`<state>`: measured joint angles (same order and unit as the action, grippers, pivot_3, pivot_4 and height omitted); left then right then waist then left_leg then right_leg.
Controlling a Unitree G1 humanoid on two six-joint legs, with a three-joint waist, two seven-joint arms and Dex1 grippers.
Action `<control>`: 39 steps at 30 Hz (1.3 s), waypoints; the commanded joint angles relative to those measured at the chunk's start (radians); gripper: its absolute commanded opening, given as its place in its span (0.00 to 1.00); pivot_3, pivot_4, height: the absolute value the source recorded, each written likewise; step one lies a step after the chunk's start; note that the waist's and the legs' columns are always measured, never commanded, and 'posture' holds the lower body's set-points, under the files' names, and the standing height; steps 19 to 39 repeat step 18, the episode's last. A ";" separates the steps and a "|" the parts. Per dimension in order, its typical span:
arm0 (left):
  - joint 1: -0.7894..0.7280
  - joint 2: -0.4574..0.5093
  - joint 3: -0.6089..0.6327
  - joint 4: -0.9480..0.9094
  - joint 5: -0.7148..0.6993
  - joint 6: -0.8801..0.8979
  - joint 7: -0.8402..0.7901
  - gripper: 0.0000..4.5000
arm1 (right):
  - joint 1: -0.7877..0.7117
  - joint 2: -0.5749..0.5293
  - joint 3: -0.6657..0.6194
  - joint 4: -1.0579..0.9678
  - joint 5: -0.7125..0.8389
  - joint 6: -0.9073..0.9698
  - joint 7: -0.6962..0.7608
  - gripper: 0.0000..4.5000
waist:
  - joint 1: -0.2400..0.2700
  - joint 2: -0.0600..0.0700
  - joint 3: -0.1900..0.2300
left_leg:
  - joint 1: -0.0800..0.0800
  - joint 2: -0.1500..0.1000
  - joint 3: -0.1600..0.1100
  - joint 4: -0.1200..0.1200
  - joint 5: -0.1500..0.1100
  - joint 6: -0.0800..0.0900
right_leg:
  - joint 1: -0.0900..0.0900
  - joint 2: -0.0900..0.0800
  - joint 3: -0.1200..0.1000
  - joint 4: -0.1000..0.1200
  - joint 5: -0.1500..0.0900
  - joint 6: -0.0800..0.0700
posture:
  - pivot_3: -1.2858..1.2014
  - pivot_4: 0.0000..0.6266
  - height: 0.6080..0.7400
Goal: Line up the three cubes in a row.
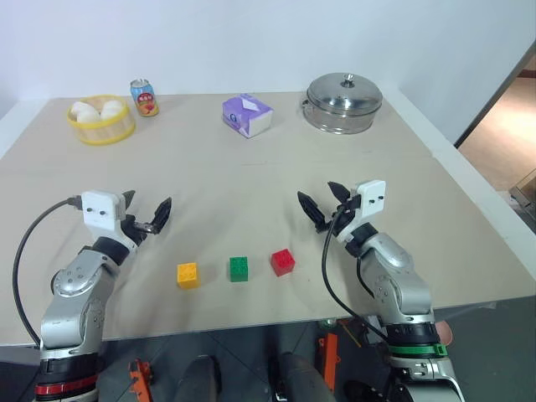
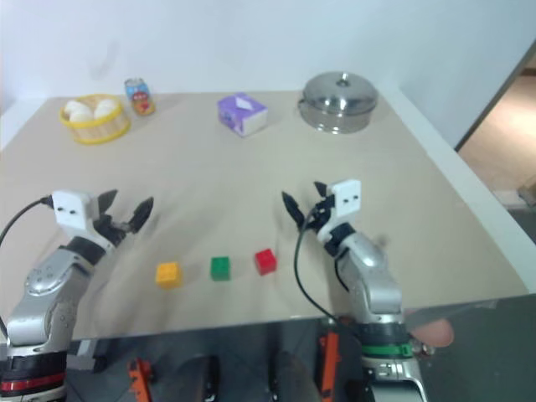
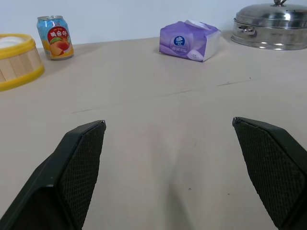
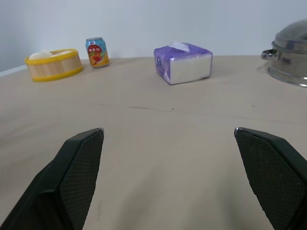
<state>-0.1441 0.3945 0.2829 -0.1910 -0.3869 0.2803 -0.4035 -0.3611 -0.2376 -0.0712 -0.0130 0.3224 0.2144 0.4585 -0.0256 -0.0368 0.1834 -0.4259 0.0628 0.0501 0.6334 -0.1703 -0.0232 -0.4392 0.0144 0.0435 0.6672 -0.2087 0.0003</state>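
Three studded cubes lie near the table's front edge, roughly in a line: yellow-orange cube (image 1: 188,275) on the left, green cube (image 1: 239,269) in the middle, red cube (image 1: 283,262) on the right. My left gripper (image 1: 144,211) hovers open above the table, up and to the left of the yellow-orange cube, holding nothing. To the right of the red cube my right gripper (image 1: 325,203) also stands open and empty, a little farther back. In both wrist views the black fingers (image 3: 79,172) (image 4: 76,170) spread wide over bare tabletop.
Along the back of the table stand a yellow steamer basket (image 1: 101,121) with white buns, a drink can (image 1: 144,97), a purple tissue box (image 1: 247,115) and a steel lidded pot (image 1: 343,103). The table's right edge (image 1: 469,201) drops to the floor.
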 commanded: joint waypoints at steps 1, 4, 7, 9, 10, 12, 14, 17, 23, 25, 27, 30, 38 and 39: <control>-0.009 0.044 0.035 -0.012 -0.028 -0.039 -0.059 0.97 | -0.013 -0.024 0.004 -0.028 0.010 -0.016 0.045 1.00 | 0.000 0.000 0.000 | 0.000 0.000 0.000 0.000 0.000 0.000 | 0.000 0.000 0.000 0.000 0.000 0.000 | 0.52 0.24 1.00; -0.003 0.118 0.056 -0.012 -0.066 -0.024 -0.152 0.97 | -0.004 -0.079 0.018 -0.088 0.079 0.050 0.164 1.00 | 0.000 0.000 0.000 | 0.000 0.000 0.001 -0.001 0.000 0.000 | 0.000 0.000 0.001 0.000 0.000 0.000 | 0.52 0.24 1.00; -0.015 0.205 0.094 -0.004 -0.125 0.013 -0.240 0.97 | -0.014 -0.161 0.016 -0.133 0.148 0.145 0.260 1.00 | 0.000 0.000 0.000 | -0.001 0.000 0.001 -0.002 0.000 0.000 | -0.001 0.000 0.001 -0.001 0.000 -0.001 | 0.52 0.24 1.00; -0.019 0.248 0.105 -0.002 -0.150 0.034 -0.275 0.97 | -0.028 -0.204 0.007 -0.151 0.180 0.190 0.295 1.00 | 0.000 0.000 0.000 | -0.001 0.001 0.001 -0.002 0.000 0.000 | -0.002 0.000 0.001 -0.001 -0.001 -0.001 | 0.52 0.24 1.00; -0.022 0.267 0.108 0.000 -0.155 0.040 -0.288 0.97 | -0.036 -0.226 0.003 -0.156 0.195 0.208 0.313 1.00 | 0.000 0.000 0.000 | 0.000 0.001 0.001 -0.002 0.000 0.000 | -0.001 0.000 0.001 -0.001 -0.001 -0.001 | 0.52 0.24 1.00; -0.031 0.290 0.117 0.012 -0.165 0.049 -0.303 0.97 | -0.052 -0.259 -0.006 -0.159 0.216 0.233 0.338 1.00 | 0.000 0.000 0.000 | 0.000 0.001 0.001 -0.002 0.000 0.000 | -0.001 0.000 0.001 -0.001 -0.001 -0.001 | 0.52 0.24 1.00; -0.041 0.305 0.121 0.027 -0.166 0.057 -0.311 0.97 | -0.061 -0.289 -0.006 -0.155 0.223 0.248 0.368 1.00 | 0.000 0.000 0.000 | 0.000 0.001 0.001 -0.002 0.000 0.000 | -0.002 0.000 0.001 -0.001 -0.001 -0.001 | 0.52 0.24 1.00; -0.046 0.311 0.120 0.034 -0.170 0.065 -0.313 0.97 | -0.074 -0.307 -0.007 -0.142 0.228 0.254 0.382 1.00 | 0.000 0.000 0.000 | 0.000 0.001 0.001 -0.002 0.000 0.000 | -0.002 0.000 0.001 -0.001 -0.001 -0.001 | 0.52 0.24 1.00; -0.046 0.312 0.117 0.033 -0.173 0.071 -0.310 0.97 | -0.080 -0.309 -0.010 -0.137 0.228 0.255 0.382 1.00 | 0.000 0.000 0.000 | 0.000 0.001 0.001 -0.002 0.000 0.000 | -0.002 0.000 0.001 -0.001 -0.001 -0.001 | 0.52 0.24 1.00; -0.046 0.312 0.117 0.033 -0.173 0.071 -0.310 0.97 | -0.080 -0.309 -0.010 -0.137 0.228 0.255 0.382 1.00 | 0.000 0.000 0.000 | 0.000 0.001 0.001 -0.002 0.000 0.000 | -0.002 0.000 0.001 -0.001 -0.001 -0.001 | 0.52 0.24 1.00; -0.046 0.312 0.117 0.033 -0.173 0.071 -0.310 0.97 | -0.080 -0.309 -0.010 -0.137 0.228 0.255 0.382 1.00 | 0.000 0.000 0.000 | 0.000 0.001 0.001 -0.002 0.000 0.000 | -0.002 0.000 0.001 -0.001 -0.001 -0.001 | 0.52 0.24 1.00; -0.046 0.312 0.117 0.033 -0.173 0.071 -0.310 0.97 | -0.080 -0.309 -0.010 -0.137 0.228 0.255 0.382 1.00 | 0.000 0.000 0.000 | 0.000 0.001 0.001 -0.002 0.000 0.000 | -0.002 0.000 0.001 -0.001 -0.001 -0.001 | 0.52 0.24 1.00; -0.046 0.312 0.117 0.033 -0.173 0.071 -0.310 0.97 | -0.080 -0.309 -0.010 -0.137 0.228 0.255 0.382 1.00 | 0.000 0.000 0.000 | 0.000 0.001 0.001 -0.002 0.000 0.000 | -0.002 0.000 0.001 -0.001 -0.001 -0.001 | 0.52 0.24 1.00; -0.046 0.312 0.117 0.033 -0.173 0.071 -0.310 0.97 | -0.080 -0.309 -0.010 -0.137 0.228 0.255 0.382 1.00 | 0.000 0.000 0.000 | 0.000 0.001 0.001 -0.002 0.000 0.000 | -0.002 0.000 0.001 -0.001 -0.001 -0.001 | 0.52 0.24 1.00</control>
